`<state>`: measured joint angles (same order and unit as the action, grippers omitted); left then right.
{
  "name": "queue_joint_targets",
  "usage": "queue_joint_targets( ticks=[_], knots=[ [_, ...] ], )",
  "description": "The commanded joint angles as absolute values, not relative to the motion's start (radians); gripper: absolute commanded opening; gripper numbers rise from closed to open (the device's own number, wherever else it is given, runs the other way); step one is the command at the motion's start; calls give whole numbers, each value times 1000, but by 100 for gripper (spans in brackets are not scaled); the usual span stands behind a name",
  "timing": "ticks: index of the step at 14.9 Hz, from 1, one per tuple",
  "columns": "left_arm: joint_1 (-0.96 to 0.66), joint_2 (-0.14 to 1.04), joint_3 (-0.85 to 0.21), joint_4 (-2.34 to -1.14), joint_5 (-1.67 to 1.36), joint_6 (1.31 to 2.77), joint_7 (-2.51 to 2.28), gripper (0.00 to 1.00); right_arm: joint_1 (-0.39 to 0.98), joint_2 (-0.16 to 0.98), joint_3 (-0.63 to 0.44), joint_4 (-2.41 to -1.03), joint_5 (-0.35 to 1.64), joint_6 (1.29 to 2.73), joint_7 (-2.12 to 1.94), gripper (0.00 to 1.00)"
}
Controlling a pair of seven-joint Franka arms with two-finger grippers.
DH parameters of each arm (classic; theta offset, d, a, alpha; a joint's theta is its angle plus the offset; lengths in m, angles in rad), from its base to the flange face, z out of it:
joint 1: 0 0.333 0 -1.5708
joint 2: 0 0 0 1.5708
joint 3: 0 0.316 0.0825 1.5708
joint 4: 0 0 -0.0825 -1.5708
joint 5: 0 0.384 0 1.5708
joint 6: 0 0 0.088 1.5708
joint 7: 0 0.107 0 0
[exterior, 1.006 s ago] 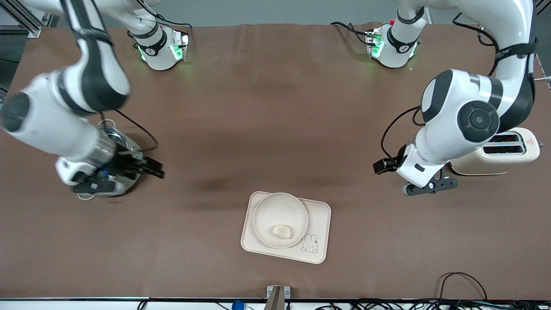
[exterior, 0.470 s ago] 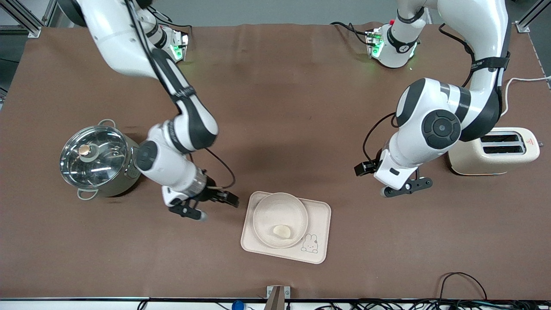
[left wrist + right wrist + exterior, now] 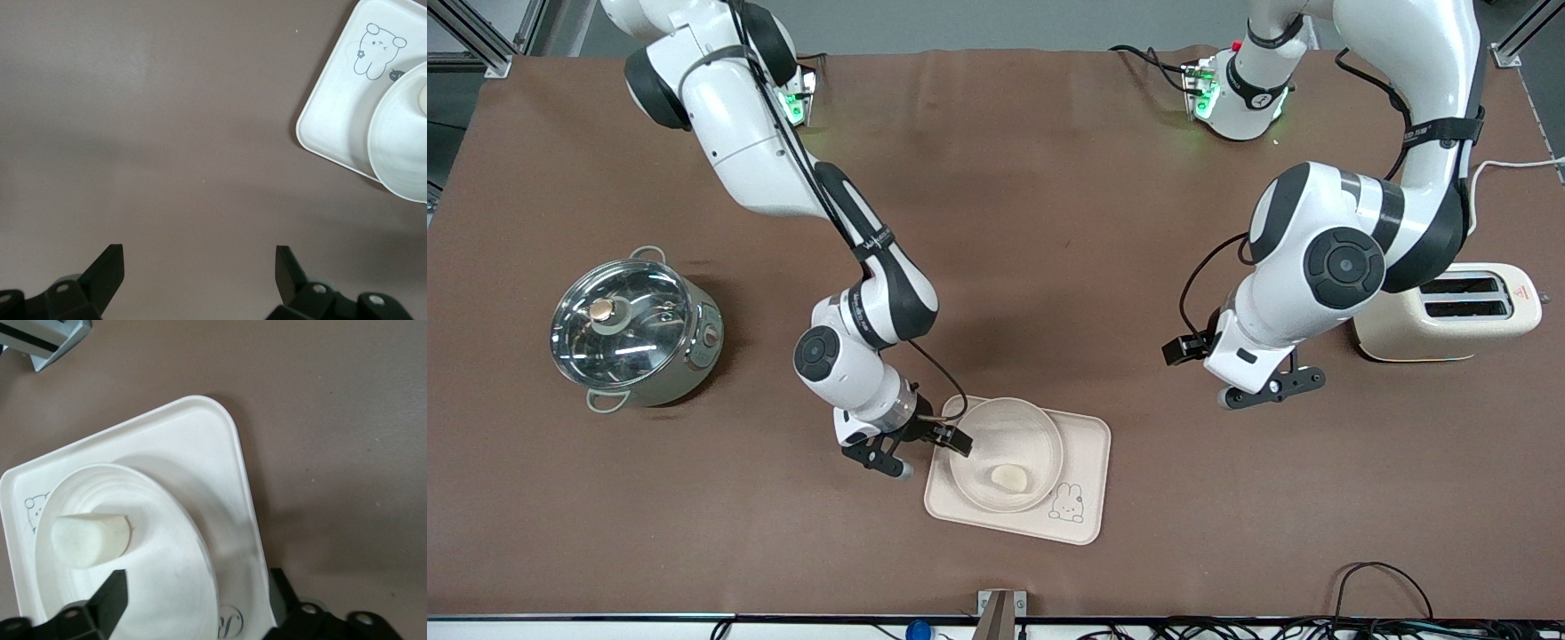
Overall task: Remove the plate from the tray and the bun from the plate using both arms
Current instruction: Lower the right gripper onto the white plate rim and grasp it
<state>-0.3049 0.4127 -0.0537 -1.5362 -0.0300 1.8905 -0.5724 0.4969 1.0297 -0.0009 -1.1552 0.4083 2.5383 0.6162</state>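
We are looking down on a brown table (image 3: 1049,222) with the pot (image 3: 636,331) sitting toward the right arm's end and the toaster (image 3: 1449,316) toward the left arm's end. Between them, nearer the front camera, the rectangular tray (image 3: 1080,444) (the one with the rabbit drawing) is lying flat, and the plate (image 3: 1006,453) is resting on it. The bun (image 3: 1010,478) is lying in the plate, on the part nearest the front camera, its long axis running roughly along the table's length, from one arm's end toward the other.

We are seeing the right gripper (image 3: 925,444) reaching low over the tray's edge toward the right arm's end; its fingers are standing apart, one over the plate's rim and one outside the tray, with the bun just ahead and nothing held. The left gripper (image 3: 1272,387) is hanging over bare table near the toaster, waiting, its fingers spread wide and empty, well apart from the plate.
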Motion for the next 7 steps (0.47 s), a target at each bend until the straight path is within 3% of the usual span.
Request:
queue_joint_targets(
  ticks=[1,3,5,7],
  knots=[
    [-304,416,-54,-1525,-25,1888,-580,100,506,1086,-9,-1081,420,2539,632,62],
    [-307,420,-54,-1522,-25,1888,-580,100,506,1086,-11,-1080,417,2539,621,47],
    [-307,420,-54,-1522,-25,1888,-580,100,509,1086,-11,-1080,416,2539,568,39],
    [-305,420,-54,-1523,-25,1888,-580,100,509,1088,-11,-1083,416,2539,494,17]
  ],
)
